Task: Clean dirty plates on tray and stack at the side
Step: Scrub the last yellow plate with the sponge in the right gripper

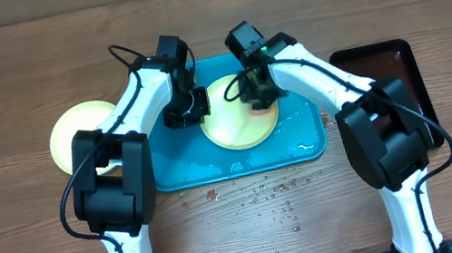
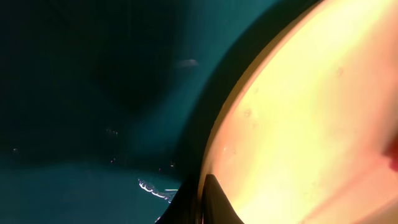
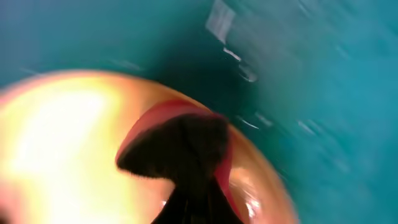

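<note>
On the wet tray [image 1: 173, 167] the right gripper [image 1: 256, 98] is clenching a reddish pad [image 3: 144, 122], wanting firm overlapping strokes across the plate [image 1: 231, 130]; left gripper [image 1: 185, 113]: cannot tell its grip

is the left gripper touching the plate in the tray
Touching. In the left wrist view the left gripper has a finger on each side of the rim of the plate, with no gap.
</note>
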Tool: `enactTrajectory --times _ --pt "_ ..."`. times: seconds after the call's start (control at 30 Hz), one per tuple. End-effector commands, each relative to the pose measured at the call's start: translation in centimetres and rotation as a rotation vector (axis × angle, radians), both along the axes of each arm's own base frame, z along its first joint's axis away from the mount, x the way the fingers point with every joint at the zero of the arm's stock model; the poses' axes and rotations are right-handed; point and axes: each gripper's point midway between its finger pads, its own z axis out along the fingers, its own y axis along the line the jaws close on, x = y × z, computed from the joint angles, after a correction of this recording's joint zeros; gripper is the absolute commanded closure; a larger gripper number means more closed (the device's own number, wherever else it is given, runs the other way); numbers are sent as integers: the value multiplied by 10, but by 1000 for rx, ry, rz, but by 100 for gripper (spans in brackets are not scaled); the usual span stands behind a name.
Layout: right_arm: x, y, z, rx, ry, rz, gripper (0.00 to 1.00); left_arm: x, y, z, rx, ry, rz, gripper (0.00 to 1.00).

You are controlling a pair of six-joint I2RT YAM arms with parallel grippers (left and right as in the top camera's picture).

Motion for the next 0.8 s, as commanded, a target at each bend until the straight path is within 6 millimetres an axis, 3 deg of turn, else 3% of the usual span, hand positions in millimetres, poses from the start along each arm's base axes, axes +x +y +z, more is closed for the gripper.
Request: enactTrajectory --times 0.0,0.1,0.23,0.4,0.5,0.6,0.77 --pt "3 41 2 99 -36 120 96 -6 3 -13 18 24 -27 96" --pt "-7 72 3 185 -25 183 96 -6 3 -13 18 21 -39 96" --pt "-24 78 -1 174 19 210 96 -5 3 -13 17 18 -39 96" --pt "-44 61 -8 122 119 197 96 -4 3 -13 21 15 -38 96" --pt "-46 35 -3 97 170 147 96 -4 3 -12 21 10 -67 96" --pt "-38 15 15 104 162 101 97 -3 8 -8 47 -7 -77 96" --pt "-14 -9 79 162 40 41 96 9 23 12 138 -82 -68 96"
